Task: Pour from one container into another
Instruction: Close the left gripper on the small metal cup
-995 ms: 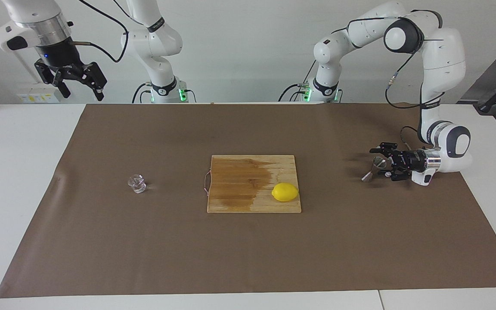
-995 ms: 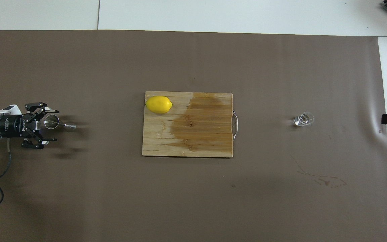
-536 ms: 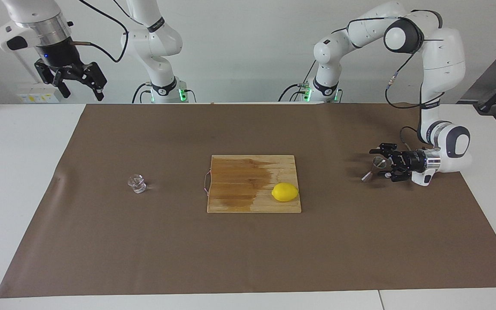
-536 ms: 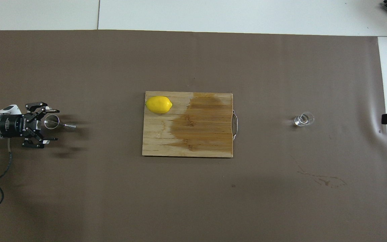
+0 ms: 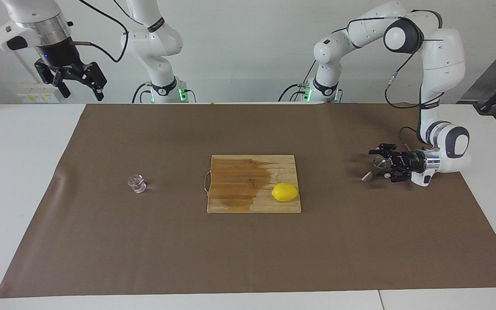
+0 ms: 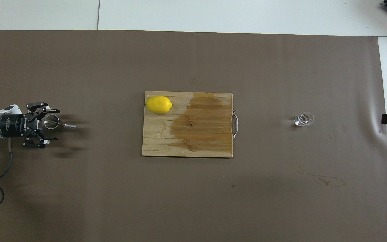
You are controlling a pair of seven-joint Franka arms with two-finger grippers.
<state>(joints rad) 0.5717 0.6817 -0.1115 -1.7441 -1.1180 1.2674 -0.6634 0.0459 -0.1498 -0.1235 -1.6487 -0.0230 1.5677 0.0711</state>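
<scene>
1. Nearest the robots, I saw the right gripper (image 5: 78, 84) raised high over the bare table edge at its own arm's end, jaws spread and holding nothing; that arm waited.
2. The left gripper (image 5: 379, 163) lay low and level over the brown mat (image 5: 248, 254) at the left arm's end, its fingers spread wide on either side of the jigger (image 5: 373, 168). The jigger stood on the mat and looked tilted; I could not tell whether the fingers touched it.
3. The lettering on the left gripper's wrist was too small for me to read.
4. The cutting board (image 5: 239, 189) sat mid-mat between jigger and glass, with a dark stain.
5. The glass cup (image 5: 137, 183) stood upright toward the right arm's end.
6. Farthest, the lemon (image 5: 285, 192) rested on the board's corner.
</scene>
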